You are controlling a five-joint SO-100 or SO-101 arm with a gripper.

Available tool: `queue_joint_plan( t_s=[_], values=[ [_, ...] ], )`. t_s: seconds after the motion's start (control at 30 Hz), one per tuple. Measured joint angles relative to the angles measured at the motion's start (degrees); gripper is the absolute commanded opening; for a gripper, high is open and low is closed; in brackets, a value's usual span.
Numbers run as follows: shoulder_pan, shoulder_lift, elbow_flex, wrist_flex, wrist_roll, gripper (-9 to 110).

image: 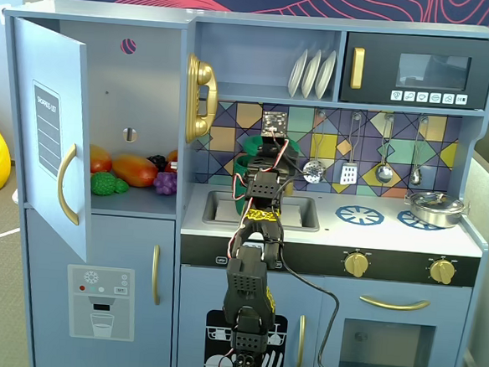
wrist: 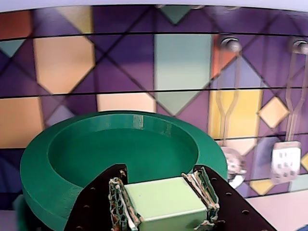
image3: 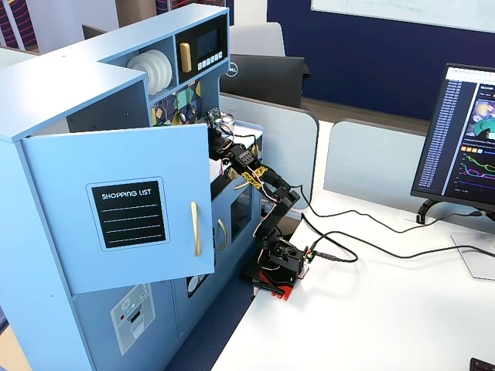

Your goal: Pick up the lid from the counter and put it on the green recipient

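Lid (wrist: 120,144), a flat round dark green plastic disc with a raised rim, fills the lower half of the wrist view, and its pale green block-shaped handle tab (wrist: 166,199) sits squeezed between the two black jaws of the gripper (wrist: 163,204). The jaws are closed on that tab, one on each side, touching it; the lid is held up off the counter (image: 325,231).

In a fixed view the lid (image: 260,143) hangs just above the tall dark green plastic cylindrical pot (image: 246,179), which stands in the sink basin (image: 264,208). The black arm (image: 255,251) rises in front of the pot and covers much of it, so whether lid and pot rim touch cannot be told.

Behind them runs the tiled backsplash (wrist: 159,62) of purple, orange, yellow and teal shapes. On it hang silver toy utensils: a skimmer (image: 312,170), a slotted spatula (image: 350,170) and two ladles further right. Two blue spoked burner rings (image: 359,215) lie on the counter to the right in this view, and the low shiny silver metal pot (image: 433,207) sits on the far one. A gold toy telephone (image: 200,96) hangs left of the backsplash, white plates (image: 313,73) stand on the shelf above, and plastic fruit and vegetables (image: 132,171) lie in the open cupboard.

In another fixed view the open blue door (image3: 128,205) with its shopping list panel hides the pot and most of the counter; the arm (image3: 267,205) reaches in past it.
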Motion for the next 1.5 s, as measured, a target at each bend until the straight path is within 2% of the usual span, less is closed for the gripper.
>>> queue_joint_plan(
  t_s=[0.2,1.5],
  values=[
    [-2.55,0.0,0.0,0.0,-0.88,0],
    [-2.72,-4.13,1.14,0.0,-3.52,0]
  ],
)
